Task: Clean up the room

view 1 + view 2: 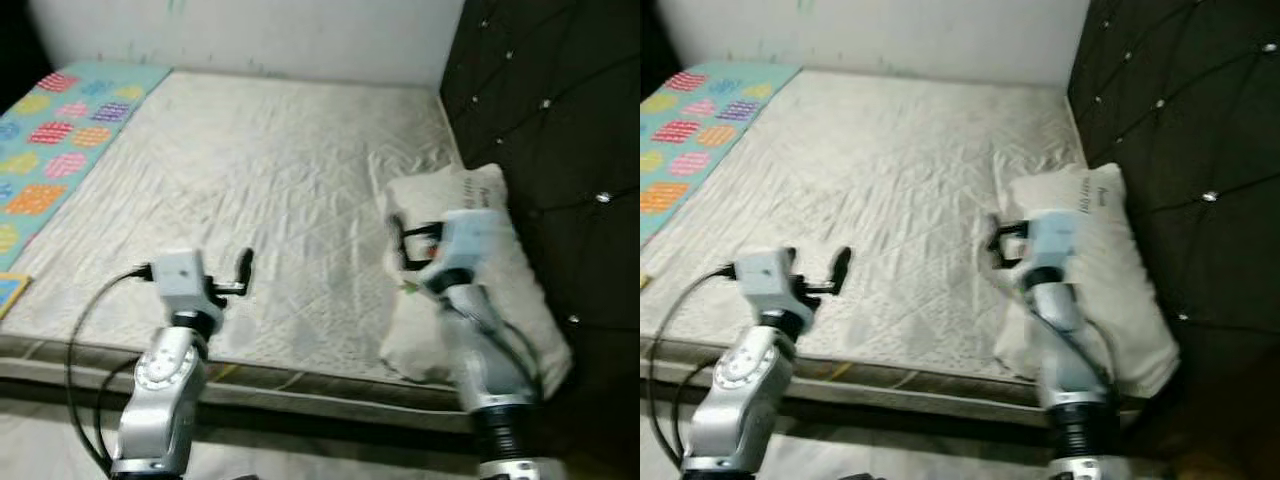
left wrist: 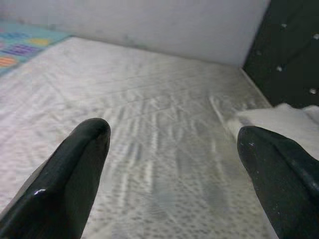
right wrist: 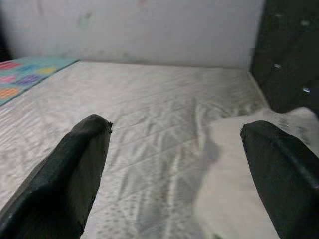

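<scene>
Bare quilted mattress (image 1: 250, 170) filled the frame. L gripper (image 1: 243, 272) hovered over its near edge, jaws apart. R gripper (image 1: 398, 243) hung at the white pillow (image 1: 1095, 270), jaws apart, w/ nothing held. Pillow lay against the dark tufted headboard (image 1: 560, 130). Patterned blanket (image 1: 60, 130) at far left.

Dim, soft indoor light, slight blur throughout, black fingers (image 2: 75, 174) close up and out of focus

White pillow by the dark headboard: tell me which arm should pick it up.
Right. The right gripper hovers open at the white pillow against the tufted dark headboard, while the left gripper, also open, hangs over the bare quilted mattress, farther away.
</scene>
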### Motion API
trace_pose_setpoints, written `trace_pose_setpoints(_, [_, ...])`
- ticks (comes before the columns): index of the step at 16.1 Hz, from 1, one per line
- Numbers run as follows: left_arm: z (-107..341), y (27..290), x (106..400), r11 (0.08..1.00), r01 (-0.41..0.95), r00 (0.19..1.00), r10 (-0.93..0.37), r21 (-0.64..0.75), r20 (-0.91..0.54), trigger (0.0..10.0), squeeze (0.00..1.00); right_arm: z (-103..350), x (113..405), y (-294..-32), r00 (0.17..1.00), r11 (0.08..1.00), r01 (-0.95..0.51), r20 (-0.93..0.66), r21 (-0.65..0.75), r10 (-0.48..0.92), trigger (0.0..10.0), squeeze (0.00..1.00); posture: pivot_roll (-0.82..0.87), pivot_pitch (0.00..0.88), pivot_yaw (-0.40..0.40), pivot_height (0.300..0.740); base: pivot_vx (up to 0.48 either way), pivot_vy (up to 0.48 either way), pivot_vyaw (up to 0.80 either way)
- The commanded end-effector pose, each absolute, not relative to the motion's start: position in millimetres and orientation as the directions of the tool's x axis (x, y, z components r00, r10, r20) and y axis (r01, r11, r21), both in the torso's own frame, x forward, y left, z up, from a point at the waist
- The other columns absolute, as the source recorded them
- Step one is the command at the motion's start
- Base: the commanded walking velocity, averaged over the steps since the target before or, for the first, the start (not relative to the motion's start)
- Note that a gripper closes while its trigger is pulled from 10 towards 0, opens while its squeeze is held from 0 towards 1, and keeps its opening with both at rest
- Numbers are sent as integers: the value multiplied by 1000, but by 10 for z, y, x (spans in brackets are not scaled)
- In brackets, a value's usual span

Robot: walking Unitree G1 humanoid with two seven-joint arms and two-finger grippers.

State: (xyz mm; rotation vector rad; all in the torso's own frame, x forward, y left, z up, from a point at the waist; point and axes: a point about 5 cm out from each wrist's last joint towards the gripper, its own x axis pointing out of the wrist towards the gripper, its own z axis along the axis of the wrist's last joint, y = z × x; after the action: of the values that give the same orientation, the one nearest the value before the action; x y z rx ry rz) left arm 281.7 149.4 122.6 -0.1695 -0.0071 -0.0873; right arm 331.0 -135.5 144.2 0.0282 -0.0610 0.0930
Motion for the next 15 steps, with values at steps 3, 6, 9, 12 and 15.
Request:
trace_pose_setpoints(3, [1246, 1416, 2810, 980, 110, 994, -108, -166, 23, 10000, 0, 1508, 3312, -1374, 983, 992, -126, 135, 12, 123, 10000, 0, 35, 91, 11, 740, 0, 0, 0])
trace_pose_setpoints(6, [1247, 1434, 2806, 978, 109, 994, -107, -178, 22, 10000, 0, 1489, 3284, -1328, 982, 986, -169, 92, 20, 166, 10000, 0, 36, 93, 8, 740, 0, 0, 0])
trace_pose_setpoints(9, [1249, 1424, 2804, 976, 114, 993, -112, -183, 25, 10000, 0, 1462, 3263, -1324, 979, 979, -189, 91, 74, 182, 10000, 0, 35, 95, 9, 740, 0, 0, 0])
trace_pose_setpoints(12, [1255, 1421, 2815, 976, 118, 993, -115, -184, 26, 10000, 0, 1459, 3276, -1345, 979, 978, -192, 86, 83, 185, 10000, 0, 33, 92, 8, 740, 0, 0, -533])
trace_pose_setpoints(15, [1260, 1426, 2816, 975, 119, 993, -115, -186, 31, 10000, 0, 1463, 3274, -1348, 978, 976, -198, 84, 86, 190, 10000, 0, 35, 90, 2, 740, 0, 81, -533])
